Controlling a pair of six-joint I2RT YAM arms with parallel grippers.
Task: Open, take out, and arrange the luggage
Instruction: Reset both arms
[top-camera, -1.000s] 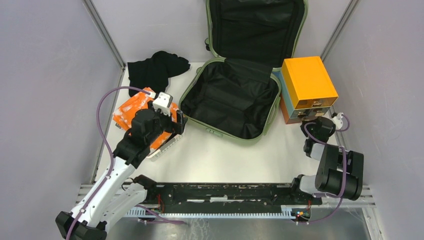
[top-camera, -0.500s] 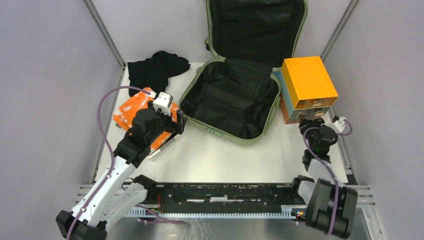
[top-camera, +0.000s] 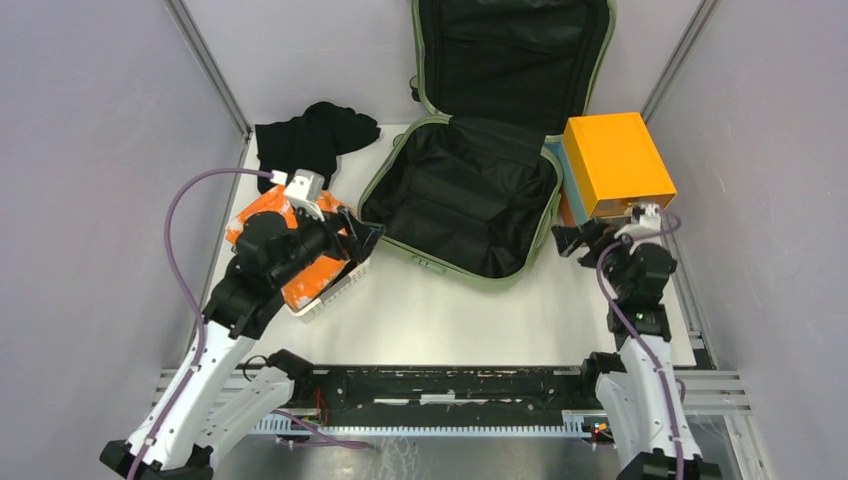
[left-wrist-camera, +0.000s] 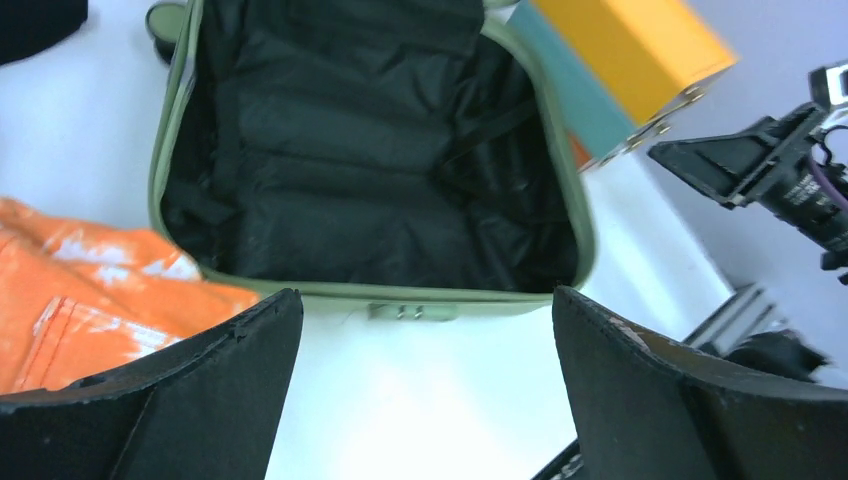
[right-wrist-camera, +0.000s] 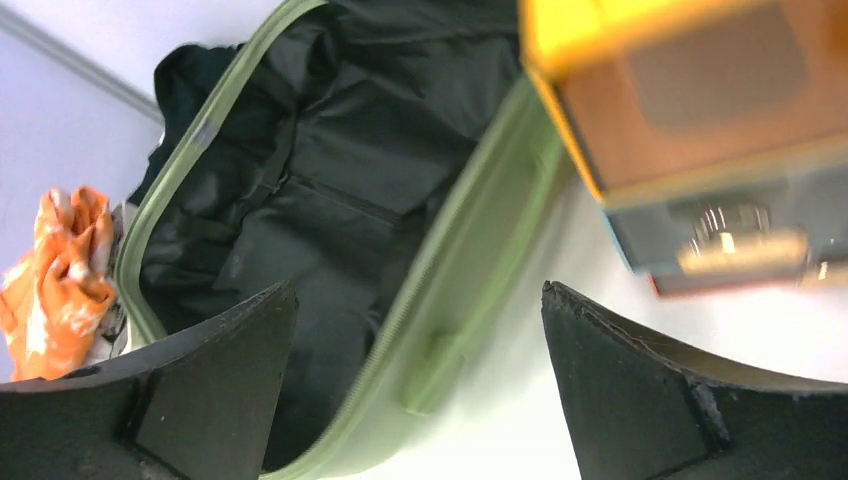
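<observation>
The big sage-green hard-shell suitcase lies open at the back middle of the white table. Its lid leans up on the back wall, and its black inside looks empty. The left gripper is wide and holds nothing, over the white plastic basket of orange cloth. The right gripper is wide and empty too, just beside the orange and blue box. Tidying seems next. Go slowly, grab the hard green rim, not the soft lining, and don't bump the box.
</observation>
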